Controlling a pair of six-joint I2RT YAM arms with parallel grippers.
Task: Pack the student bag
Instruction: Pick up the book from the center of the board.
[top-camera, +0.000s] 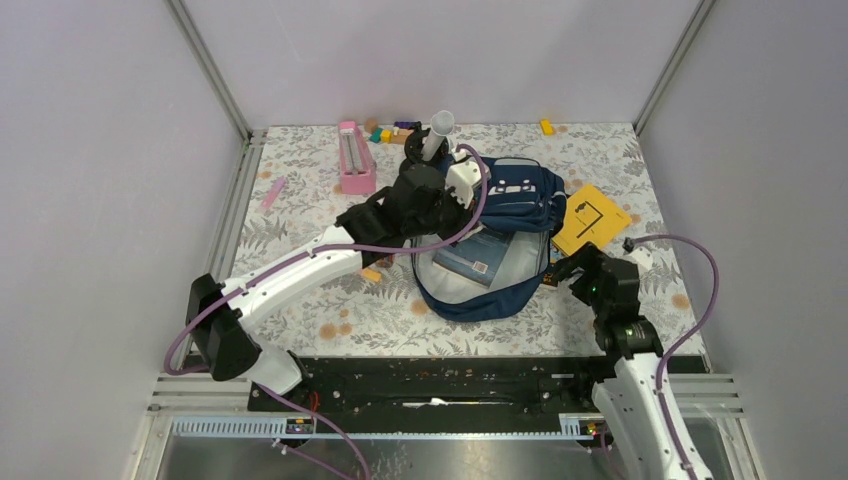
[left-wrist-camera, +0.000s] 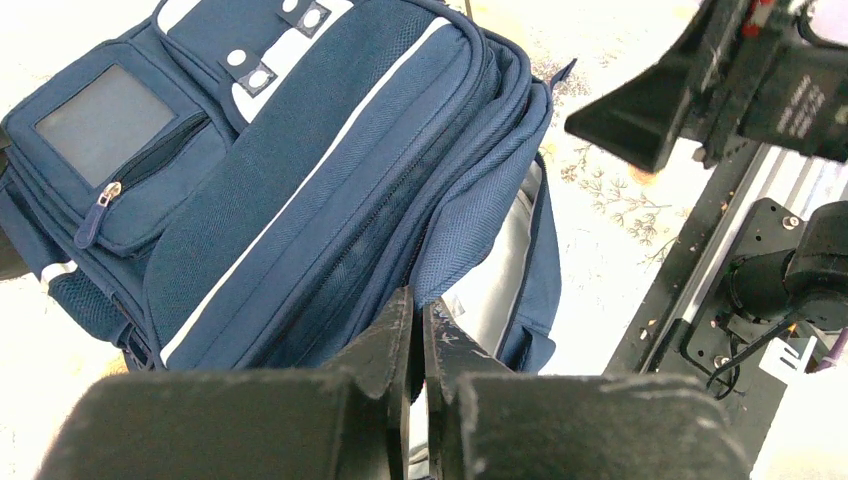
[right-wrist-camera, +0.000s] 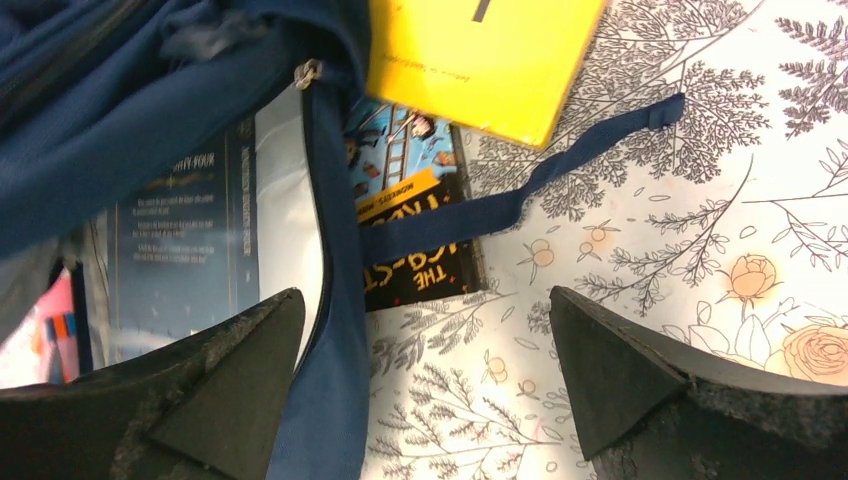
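A floral-patterned table (top-camera: 650, 170) carries one student bag (top-camera: 515, 190), navy with white patches, lying unzipped near the middle. The bag sits directly beneath and ahead of the left fingers (left-wrist-camera: 385, 345). These are pressed together, with the rim of the bag's upper flap seemingly caught at their tips. The right fingers (right-wrist-camera: 235, 365) are spread wide and hold nothing. The bag's lower rim runs just beside their left tip, with pale lining beyond it.

Three books are visible. One blue book (top-camera: 487, 257) lies inside the bag, beyond the left tip of the right fingers. One yellow book (top-camera: 592, 218) lies on the table beyond the right fingers, just beside the bag. Only the right wrist view clearly shows the third, a dark illustrated book (right-wrist-camera: 415, 235). It lies ahead of the gap between the spread fingers, partly under the yellow book and crossed by a navy strap (right-wrist-camera: 520, 200).

Only the left wrist view shows the bag's zip pocket (left-wrist-camera: 130, 170) with its window, left of the pressed fingers.

Only the overhead view shows what lies beyond the left fingers: one pink tray (top-camera: 355, 160), one clear tube (top-camera: 438, 130), and small coloured blocks (top-camera: 385, 133), too small to count.
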